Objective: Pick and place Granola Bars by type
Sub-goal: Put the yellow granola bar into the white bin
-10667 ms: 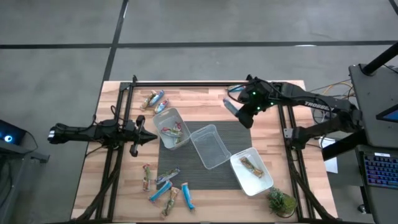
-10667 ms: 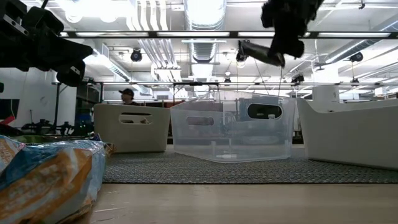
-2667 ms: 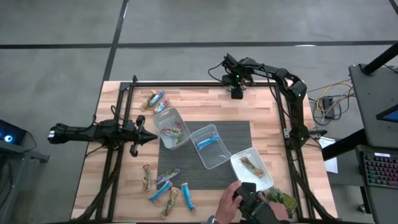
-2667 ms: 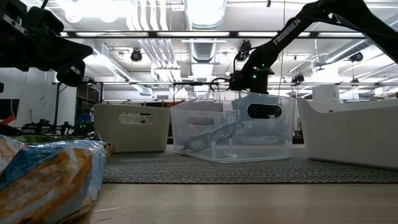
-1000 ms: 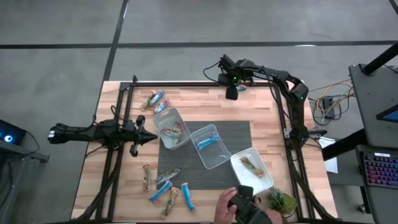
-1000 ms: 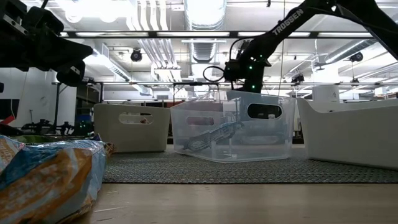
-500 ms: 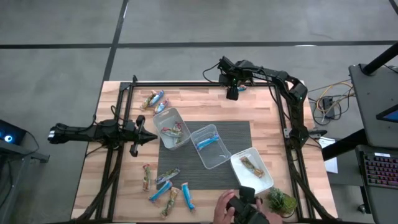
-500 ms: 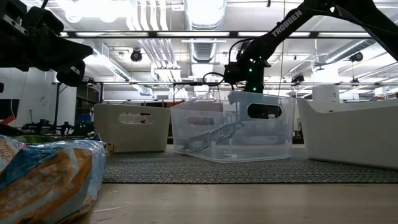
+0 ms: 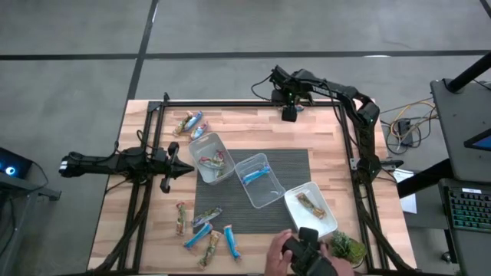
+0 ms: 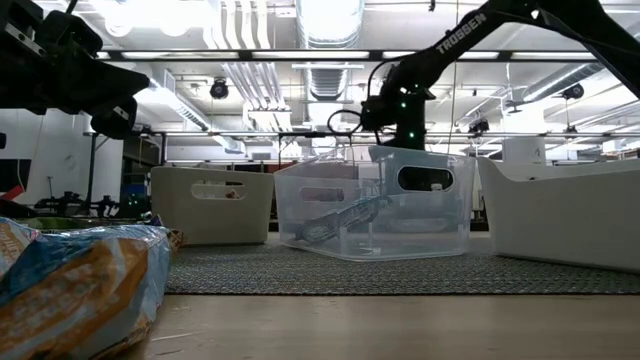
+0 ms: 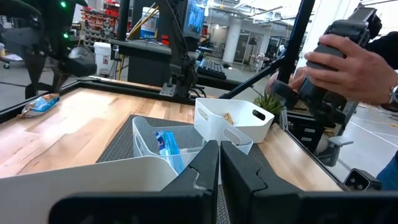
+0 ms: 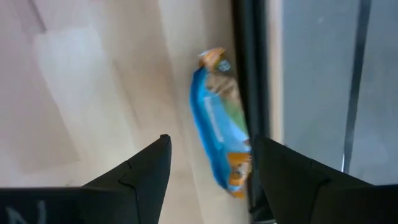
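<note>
A blue granola bar (image 12: 221, 118) lies on the wood at the table's far edge, against the black frame rail (image 12: 249, 74). My right gripper (image 12: 210, 143) hovers over it, open, one finger on each side and clear of it; the high view shows this gripper (image 9: 289, 113) at the far edge. My left gripper (image 9: 184, 170) waits shut at the table's left, beside the left tub (image 9: 201, 147). More bars lie loose near the front left (image 9: 203, 230) and at the far left (image 9: 190, 123). One blue bar (image 9: 253, 176) lies in the middle tub.
Three tubs stand in a diagonal row on the dark mat (image 9: 295, 165); the right tub (image 9: 322, 222) holds a tan bar. At the near edge a person's hand (image 9: 280, 249) holds a dark device next to a small green plant (image 9: 347, 247).
My right gripper has moved toward the table's far edge. The person's hand at the near edge has moved a little.
</note>
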You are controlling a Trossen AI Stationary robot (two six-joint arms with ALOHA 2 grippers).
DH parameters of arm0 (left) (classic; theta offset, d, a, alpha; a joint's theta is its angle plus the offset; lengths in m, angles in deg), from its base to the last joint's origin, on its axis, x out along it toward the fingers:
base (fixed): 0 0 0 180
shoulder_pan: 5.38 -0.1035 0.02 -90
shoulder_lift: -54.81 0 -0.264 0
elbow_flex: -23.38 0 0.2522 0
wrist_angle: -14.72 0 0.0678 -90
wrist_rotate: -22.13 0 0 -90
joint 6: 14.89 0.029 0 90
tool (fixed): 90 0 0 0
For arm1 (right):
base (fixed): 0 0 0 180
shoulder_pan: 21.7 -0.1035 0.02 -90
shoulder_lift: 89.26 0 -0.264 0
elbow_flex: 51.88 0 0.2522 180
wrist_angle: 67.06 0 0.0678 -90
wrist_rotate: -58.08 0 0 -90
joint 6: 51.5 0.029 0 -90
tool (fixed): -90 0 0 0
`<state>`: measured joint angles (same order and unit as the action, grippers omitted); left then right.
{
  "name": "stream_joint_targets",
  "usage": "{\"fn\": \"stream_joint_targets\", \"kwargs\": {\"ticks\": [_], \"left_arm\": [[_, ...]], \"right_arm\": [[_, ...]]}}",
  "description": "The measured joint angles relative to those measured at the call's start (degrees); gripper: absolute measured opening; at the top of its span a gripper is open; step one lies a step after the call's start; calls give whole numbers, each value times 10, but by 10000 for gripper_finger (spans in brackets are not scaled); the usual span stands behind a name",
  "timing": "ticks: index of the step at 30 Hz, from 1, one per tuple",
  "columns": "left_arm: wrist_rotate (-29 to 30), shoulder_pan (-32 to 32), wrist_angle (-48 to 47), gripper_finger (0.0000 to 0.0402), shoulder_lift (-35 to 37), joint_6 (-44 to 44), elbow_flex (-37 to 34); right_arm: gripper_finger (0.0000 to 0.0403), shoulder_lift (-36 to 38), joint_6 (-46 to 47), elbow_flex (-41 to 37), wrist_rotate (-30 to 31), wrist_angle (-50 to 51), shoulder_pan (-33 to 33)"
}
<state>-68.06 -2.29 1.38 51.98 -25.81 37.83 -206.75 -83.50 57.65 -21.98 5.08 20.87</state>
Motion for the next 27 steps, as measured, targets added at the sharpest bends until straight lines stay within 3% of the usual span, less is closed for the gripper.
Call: {"fn": "stream_joint_targets", "kwargs": {"ticks": [8,17,27], "left_arm": [[0,0,0,0,0,0,0],[0,0,0,0,0,0,0],[0,0,0,0,0,0,0]], "right_arm": [[214,-30,31,67,-67,16,0],[210,-114,49,183,-69,70,-14],[175,-190,59,278,-67,118,-27]]}}
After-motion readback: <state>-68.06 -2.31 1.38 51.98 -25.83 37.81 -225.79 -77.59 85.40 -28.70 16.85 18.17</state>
